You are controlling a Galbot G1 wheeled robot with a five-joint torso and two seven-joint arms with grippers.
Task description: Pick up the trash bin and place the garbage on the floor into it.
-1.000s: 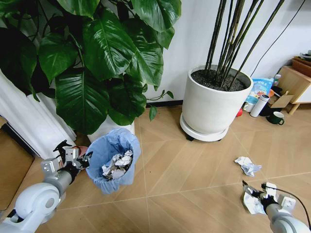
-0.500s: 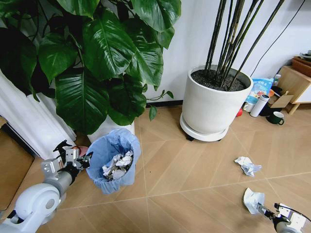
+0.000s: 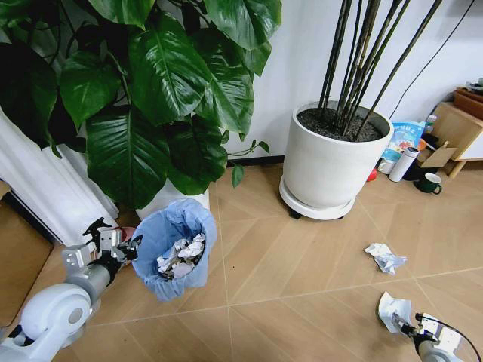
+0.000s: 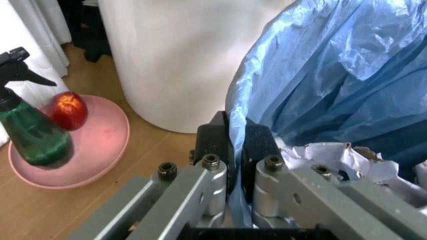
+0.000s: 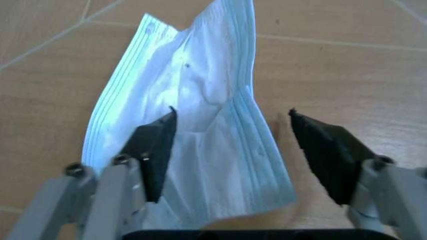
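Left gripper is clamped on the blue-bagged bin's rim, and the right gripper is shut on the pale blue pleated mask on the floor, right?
Not quite. The right gripper is open around the pale blue pleated mask, as the right wrist view shows. The left gripper does clamp the blue-bagged bin's rim.

readable text: none | blue packet point(image 3: 406, 138) at upper right of my head view: print too small to read

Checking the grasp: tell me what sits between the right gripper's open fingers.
In the right wrist view, the right gripper straddles a flat pale-blue garbage piece lying on the floor.
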